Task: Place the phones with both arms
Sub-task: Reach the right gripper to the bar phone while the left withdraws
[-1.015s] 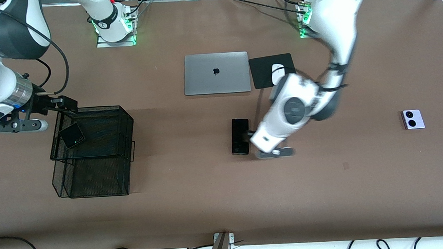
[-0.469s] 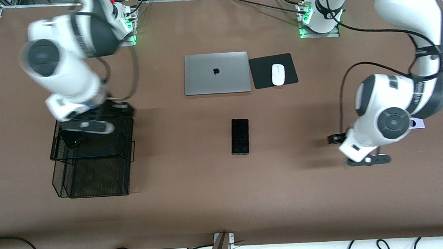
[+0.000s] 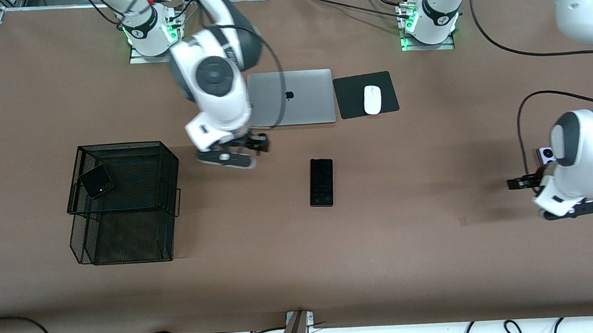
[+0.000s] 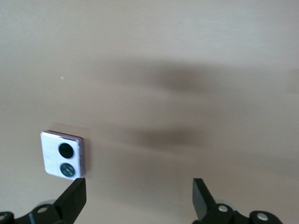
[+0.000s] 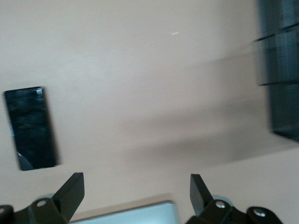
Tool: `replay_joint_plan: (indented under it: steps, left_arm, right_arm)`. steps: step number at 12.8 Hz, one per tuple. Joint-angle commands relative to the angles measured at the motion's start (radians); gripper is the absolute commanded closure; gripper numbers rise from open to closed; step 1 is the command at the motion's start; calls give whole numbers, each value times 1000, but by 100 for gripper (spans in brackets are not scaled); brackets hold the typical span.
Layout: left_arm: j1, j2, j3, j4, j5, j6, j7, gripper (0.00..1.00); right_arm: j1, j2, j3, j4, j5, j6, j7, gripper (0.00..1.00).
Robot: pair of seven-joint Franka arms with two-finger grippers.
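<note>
On the counter (image 3: 436,261), my wire basket (image 3: 123,203) already holds the black flip phone (image 3: 96,181). Two phones remain. My right claw (image 3: 234,152), jaws apart and empty, hangs near the slim black phone (image 3: 321,182) mid-counter. My left claw (image 3: 526,182), also spread, is beside the lavender flip phone (image 4: 62,154). The laptop (image 3: 290,98) shows an apple logo.

You have the right gripper (image 5: 135,191) up over bare brown table (image 5: 140,70), its two black fingers (image 5: 72,186) spread wide with nothing between them. A long slim black slab phone (image 5: 31,127) lies flat on the table, apart from the fingers, and a pale silver laptop edge (image 5: 135,213) shows between them. A black wire-mesh basket (image 5: 280,70), blurred, stands at the frame's edge, well apart from the phone.
</note>
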Motion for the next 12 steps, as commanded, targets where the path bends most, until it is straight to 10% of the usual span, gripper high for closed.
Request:
replay_joint_plan:
  steps: [1, 12]
  left_arm:
    - [43, 22, -16, -4, 23, 56, 98, 0]
    - [344, 91, -36, -136, -26, 314, 411, 0]
  right_arm:
    - [18, 139, 50, 126, -5, 79, 77, 0]
    - [137, 425, 42, 221, -139, 447, 283, 0]
